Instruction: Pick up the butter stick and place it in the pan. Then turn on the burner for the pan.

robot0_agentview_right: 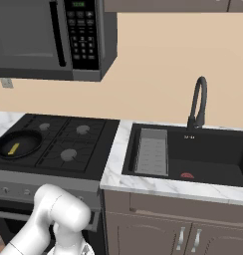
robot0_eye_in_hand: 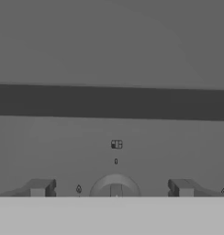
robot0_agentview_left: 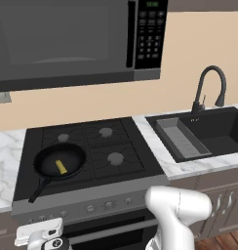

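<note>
Beige kitchen wall behind, w/ a dark microwave (robot0_agentview_left: 77,41) hanging over the black cooktop (robot0_agentview_left: 87,151); marble counter (robot0_agentview_left: 6,161) on both sides, and a black sink (robot0_agentview_left: 213,132) w/ a curved faucet (robot0_agentview_left: 208,88) to the right; a grey tray (robot0_agentview_left: 182,138) sits along the sink's left side.

On the front left burner (robot0_agentview_left: 62,163) stands the pan (robot0_agentview_left: 59,163), handle pointing toward the front edge of the stove; the butter stick (robot0_agentview_left: 61,167) lies inside the pan, near its middle, a bit slanted (yellow bar, clearly on the pan floor, not on the rim); from the right base view the same: pan (robot0_agentview_right: 18,143) at far left, butter stick (robot0_agentview_right: 14,148) in it.

The gripper (robot0_eye_in_hand: 112,188) is low, in front of the stove's grey control panel (robot0_agentview_left: 91,205); jaws are spread wide and hold nothing; a round knob (robot0_eye_in_hand: 115,187) sits right between the two tips, centred, w/ small flame marks beside it; whether the tips touch the knob I cannot tell.
</note>
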### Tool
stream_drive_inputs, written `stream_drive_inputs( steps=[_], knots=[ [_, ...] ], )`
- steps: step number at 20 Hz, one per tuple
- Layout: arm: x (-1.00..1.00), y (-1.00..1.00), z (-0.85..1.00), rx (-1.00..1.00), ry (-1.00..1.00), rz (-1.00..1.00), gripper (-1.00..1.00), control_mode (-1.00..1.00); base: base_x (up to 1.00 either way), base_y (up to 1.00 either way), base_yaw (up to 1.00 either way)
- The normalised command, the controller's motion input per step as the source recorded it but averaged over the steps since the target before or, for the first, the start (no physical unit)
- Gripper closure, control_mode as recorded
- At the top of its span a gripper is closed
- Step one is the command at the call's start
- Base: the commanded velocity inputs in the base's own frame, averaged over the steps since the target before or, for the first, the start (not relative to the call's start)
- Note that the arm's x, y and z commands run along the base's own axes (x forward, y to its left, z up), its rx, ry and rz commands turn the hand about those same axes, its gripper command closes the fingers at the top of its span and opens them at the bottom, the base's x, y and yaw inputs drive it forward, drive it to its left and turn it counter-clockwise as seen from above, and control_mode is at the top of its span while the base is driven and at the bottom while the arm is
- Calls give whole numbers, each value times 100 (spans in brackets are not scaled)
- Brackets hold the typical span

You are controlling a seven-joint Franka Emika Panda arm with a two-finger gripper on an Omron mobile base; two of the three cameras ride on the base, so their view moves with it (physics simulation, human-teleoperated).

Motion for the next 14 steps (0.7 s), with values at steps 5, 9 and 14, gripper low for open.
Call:
stream_drive_inputs(
  steps=[5,9,14],
  knots=[
    [0,0,0,0,0,0,100,-100,0,0,0],
    [0,0,0,0,0,0,100,-100,0,0,0],
    [0,0,0,0,0,0,100,-100,0,0,0]
  ],
)
